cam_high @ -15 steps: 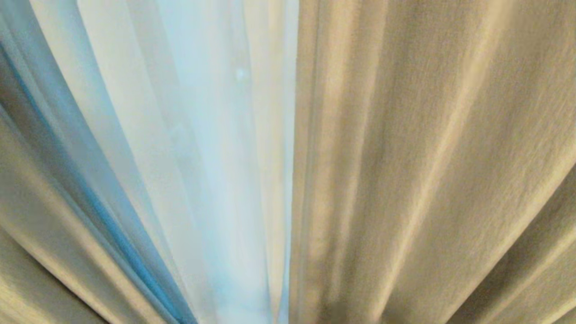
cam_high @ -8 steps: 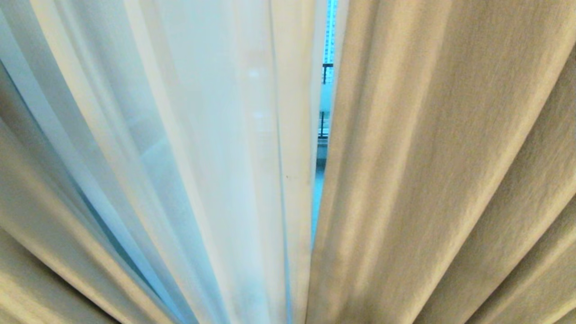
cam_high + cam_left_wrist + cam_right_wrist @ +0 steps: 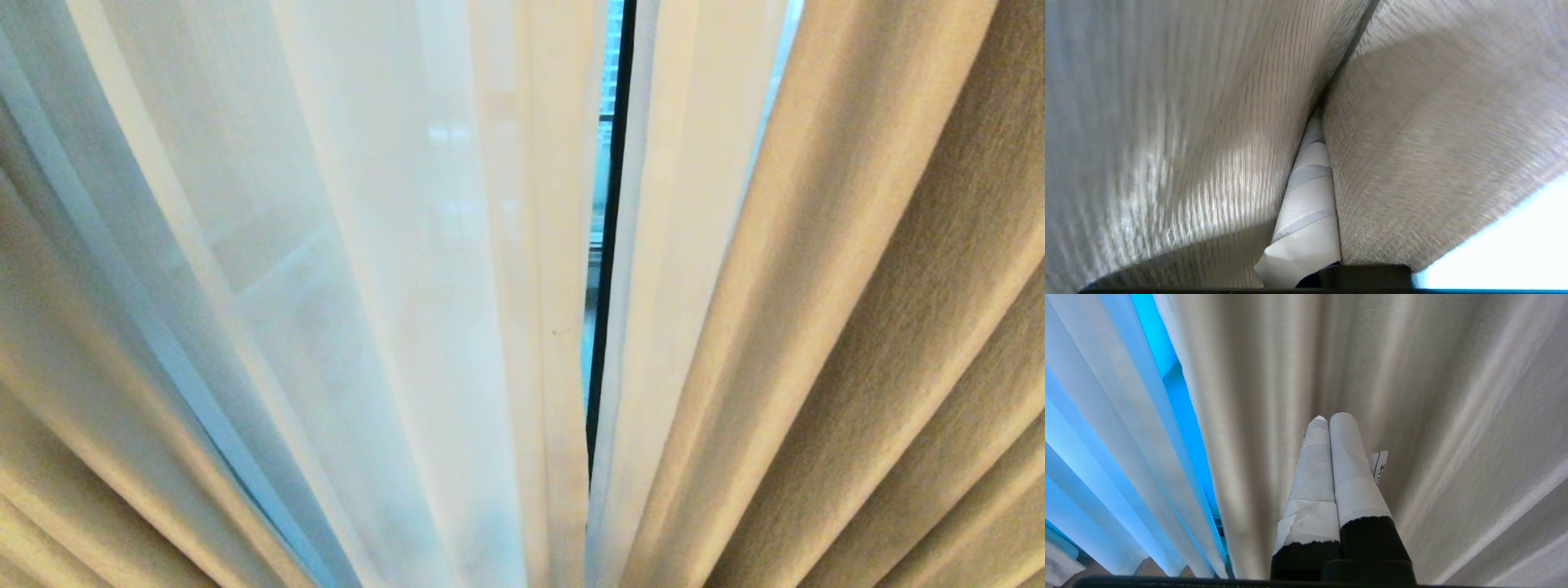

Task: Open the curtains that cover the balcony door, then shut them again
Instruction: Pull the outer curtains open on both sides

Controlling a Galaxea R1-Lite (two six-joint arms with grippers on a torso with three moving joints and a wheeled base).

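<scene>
Head view filled by curtains: sheers (image 3: 384,269) left and centre, drapes (image 3: 882,310) right. A narrow gap between them shows the dark door frame (image 3: 608,269) and glass beyond.

Left claw (image 3: 1310,196): taped fingers pressed together, buried in a fold of beige drape, fabric closing in on both sides.

Right claw (image 3: 1329,428): fingers pressed together, empty, pointing at the drapes.
</scene>
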